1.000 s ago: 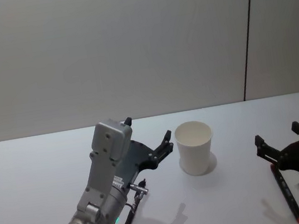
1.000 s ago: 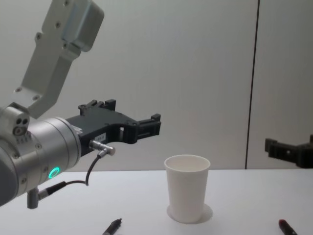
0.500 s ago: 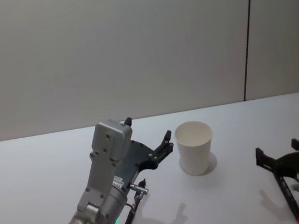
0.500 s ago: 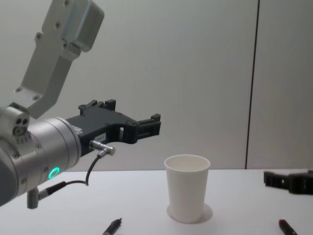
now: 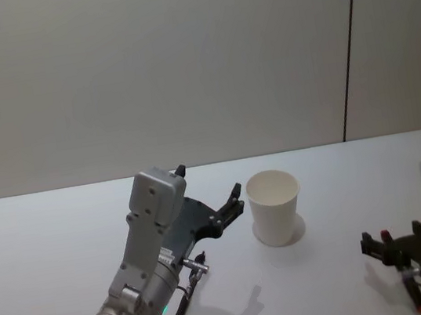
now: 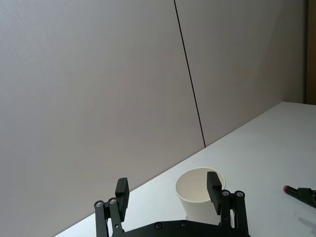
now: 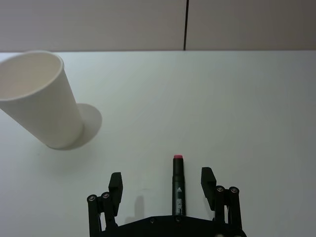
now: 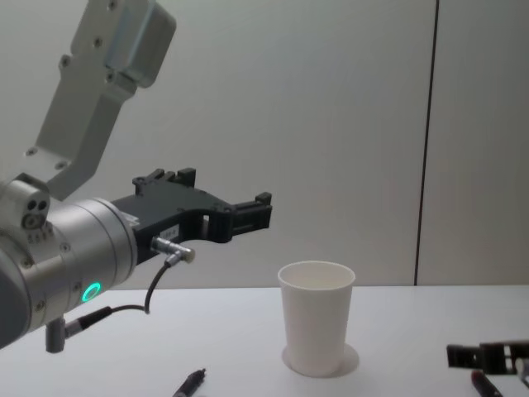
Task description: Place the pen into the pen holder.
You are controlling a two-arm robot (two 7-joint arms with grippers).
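Observation:
The pen holder [image 5: 275, 207] [image 7: 42, 101] [image 8: 316, 327] [image 6: 197, 195] is a white paper cup, upright at mid table. A black pen with a red end [image 7: 178, 185] [image 5: 412, 291] [image 8: 480, 383] lies on the table to the cup's right. My right gripper [image 7: 161, 177] [image 5: 398, 244] [image 8: 486, 356] is open, low over the table, one finger on each side of this pen. A second dark pen [image 5: 181, 304] [image 8: 188, 385] lies on the near left, under my left arm. My left gripper [image 5: 208, 181] [image 6: 168, 182] [image 8: 227, 198] is open and empty, held in the air left of the cup.
The white table [image 5: 333, 179] runs back to a grey wall with a dark vertical seam [image 5: 348, 42]. My left arm's silver body [image 8: 74, 248] looms large at the left of the chest view.
My right gripper has drawn back towards me and sunk to the table, so its fingers now straddle the red-ended pen. The left arm, the cup and both pens have not moved.

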